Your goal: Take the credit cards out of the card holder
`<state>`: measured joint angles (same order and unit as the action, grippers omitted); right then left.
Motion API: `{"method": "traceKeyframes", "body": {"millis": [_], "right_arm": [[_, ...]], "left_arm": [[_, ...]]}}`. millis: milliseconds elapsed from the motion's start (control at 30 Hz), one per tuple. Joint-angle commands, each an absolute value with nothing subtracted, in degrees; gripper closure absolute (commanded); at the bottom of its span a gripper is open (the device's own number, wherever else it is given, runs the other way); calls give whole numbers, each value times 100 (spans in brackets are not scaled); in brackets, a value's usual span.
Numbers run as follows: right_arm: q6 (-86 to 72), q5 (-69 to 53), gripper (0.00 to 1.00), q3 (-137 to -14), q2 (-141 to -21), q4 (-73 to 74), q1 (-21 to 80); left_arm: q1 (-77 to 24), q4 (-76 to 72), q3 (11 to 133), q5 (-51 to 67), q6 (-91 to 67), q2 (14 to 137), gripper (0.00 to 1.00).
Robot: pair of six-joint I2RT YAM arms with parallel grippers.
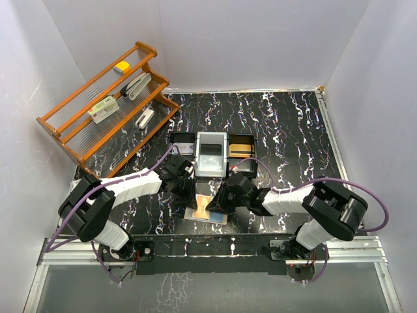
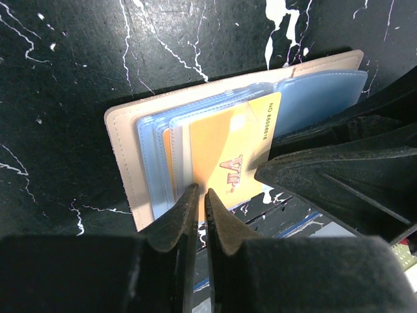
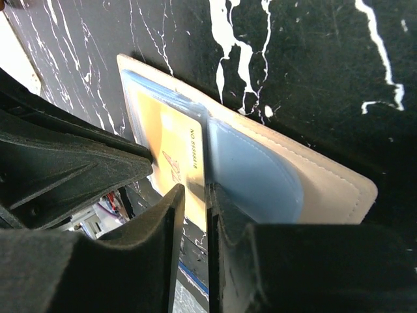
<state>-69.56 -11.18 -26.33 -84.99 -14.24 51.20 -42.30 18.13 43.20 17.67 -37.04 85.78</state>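
Note:
The beige card holder (image 1: 207, 212) lies open on the black marbled table between my two grippers. Its blue plastic sleeves (image 2: 326, 98) hold an orange credit card (image 2: 221, 140) printed VIP, which sticks partly out of its sleeve. My left gripper (image 2: 201, 194) is pinched shut on the near edge of that card. My right gripper (image 3: 195, 195) stands narrowly open around the same card's (image 3: 172, 143) corner, with a slit of daylight beside the card. The right arm's fingers (image 2: 306, 171) press in from the right in the left wrist view.
A black-and-grey three-compartment tray (image 1: 227, 156) stands just behind the holder, with orange-brown cards (image 1: 241, 150) in its right compartment. A wooden rack (image 1: 65, 134) with small boxes stands at the back left. White walls close in both sides.

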Motion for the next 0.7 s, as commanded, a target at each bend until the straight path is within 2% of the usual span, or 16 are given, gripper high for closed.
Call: {"method": "traceKeyframes", "body": {"millis": [0, 167, 533, 667], "right_arm": [[-7024, -1112, 85, -2502, -8634, -1816, 5089], [-6999, -818, 100, -2501, -8403, -1280, 5061], [-6964, -860, 100, -2144, -7766, -1249, 4869], [-6985, -960, 100, -2212, -7898, -1362, 4869]], "left_arm": [[-4293, 2180, 4258, 1559, -3608, 8566, 92], [-4298, 2255, 4325, 1516, -3571, 8612, 93], [-4307, 2218, 4412, 1572, -3549, 8565, 93], [-4376, 2201, 4605, 1628, -3486, 8479, 86]]}}
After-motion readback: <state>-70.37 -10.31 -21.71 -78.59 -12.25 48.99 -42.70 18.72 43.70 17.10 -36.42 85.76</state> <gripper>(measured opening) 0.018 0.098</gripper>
